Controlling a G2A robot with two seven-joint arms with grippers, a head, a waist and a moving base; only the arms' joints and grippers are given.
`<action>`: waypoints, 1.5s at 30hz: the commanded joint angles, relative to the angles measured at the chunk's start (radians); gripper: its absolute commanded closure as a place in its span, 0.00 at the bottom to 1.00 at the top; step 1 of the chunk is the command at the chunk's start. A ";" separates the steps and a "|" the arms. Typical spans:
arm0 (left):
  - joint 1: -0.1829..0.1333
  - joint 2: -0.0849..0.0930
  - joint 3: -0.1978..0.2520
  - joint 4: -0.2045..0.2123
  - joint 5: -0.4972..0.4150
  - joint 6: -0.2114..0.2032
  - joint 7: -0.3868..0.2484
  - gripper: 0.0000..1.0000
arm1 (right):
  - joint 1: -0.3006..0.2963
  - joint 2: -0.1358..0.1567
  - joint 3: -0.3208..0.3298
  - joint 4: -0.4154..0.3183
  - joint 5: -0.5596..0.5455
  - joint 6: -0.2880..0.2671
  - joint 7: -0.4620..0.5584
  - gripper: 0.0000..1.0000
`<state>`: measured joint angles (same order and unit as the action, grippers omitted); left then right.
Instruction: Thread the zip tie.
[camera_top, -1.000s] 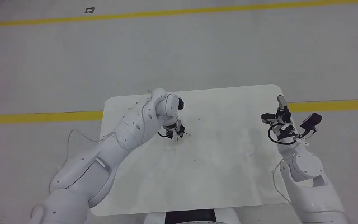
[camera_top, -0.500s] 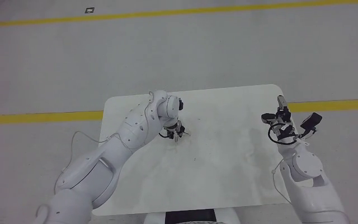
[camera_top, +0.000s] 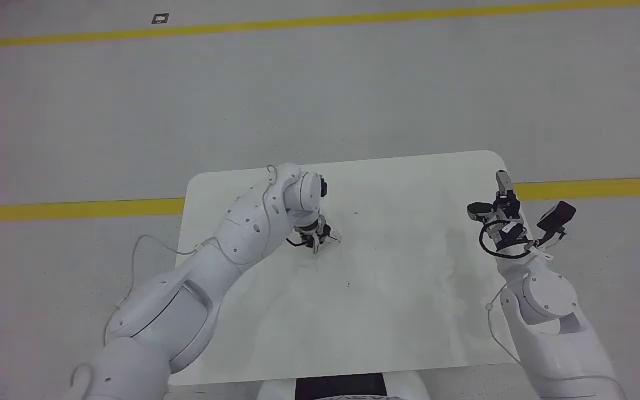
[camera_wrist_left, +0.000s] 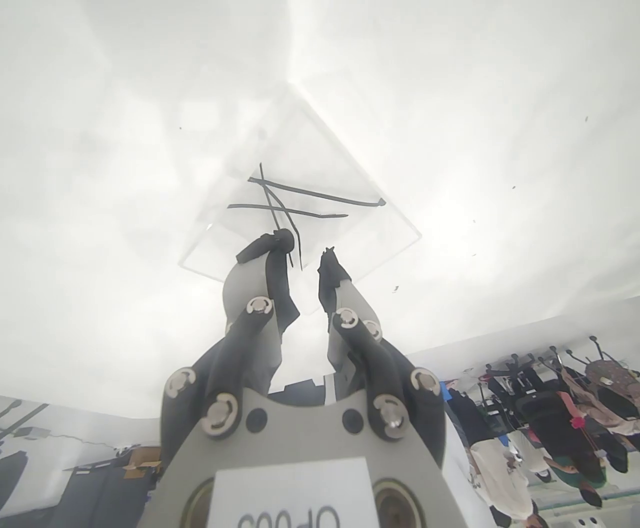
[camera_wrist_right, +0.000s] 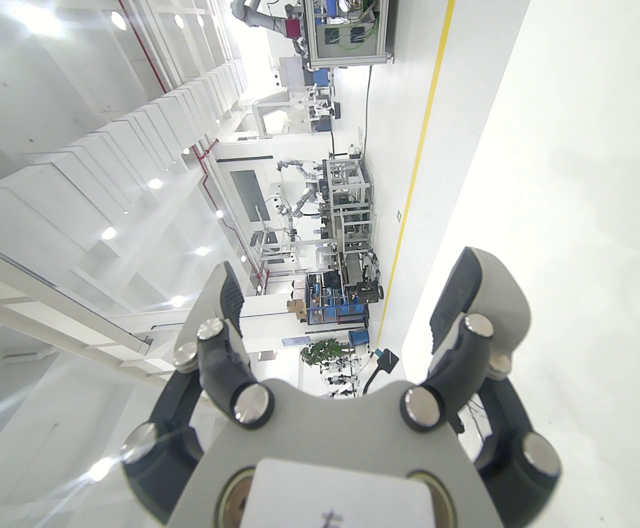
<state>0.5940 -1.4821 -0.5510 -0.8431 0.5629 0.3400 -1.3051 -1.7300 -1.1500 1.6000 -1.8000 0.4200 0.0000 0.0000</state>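
Observation:
Several black zip ties (camera_wrist_left: 310, 194) lie crossed in a shallow clear tray (camera_wrist_left: 350, 165) on the white table (camera_top: 400, 300). My left gripper (camera_wrist_left: 303, 248) (camera_top: 316, 237) hangs just over the tray's near edge, open by a narrow gap. One zip tie (camera_wrist_left: 295, 245) runs down between its fingers, close against one fingertip (camera_wrist_left: 277, 242); I cannot tell if it touches. At the table's right edge my right gripper (camera_wrist_right: 350, 295) (camera_top: 500, 195) is held up, wide open with nothing in it, pointing away from the table toward the room.
The white tabletop has a few small dark specks (camera_wrist_left: 513, 187) around the tray. A yellow floor line (camera_top: 90, 210) runs behind the table. Bare table lies between the two arms.
The left arm's elbow and upper part have shifted slightly toward the table. Its gripper stays over the tray, and the right arm has not moved.

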 joint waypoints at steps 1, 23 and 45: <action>0.001 -0.003 0.002 0.008 -0.001 0.000 0.007 0.85 | 0.000 0.000 0.000 0.000 0.000 0.000 0.000 0.00; -0.008 -0.025 0.056 0.062 0.015 0.000 0.043 0.81 | 0.000 0.000 0.000 0.000 0.000 0.000 0.000 0.00; -0.026 -0.066 0.098 0.163 -0.002 -0.024 0.083 0.81 | 0.000 0.000 0.000 0.000 0.000 0.000 0.000 0.00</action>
<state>0.5694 -1.5467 -0.4539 -0.6850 0.5626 0.3178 -1.2239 -1.7300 -1.1500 1.6000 -1.8000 0.4200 0.0000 0.0000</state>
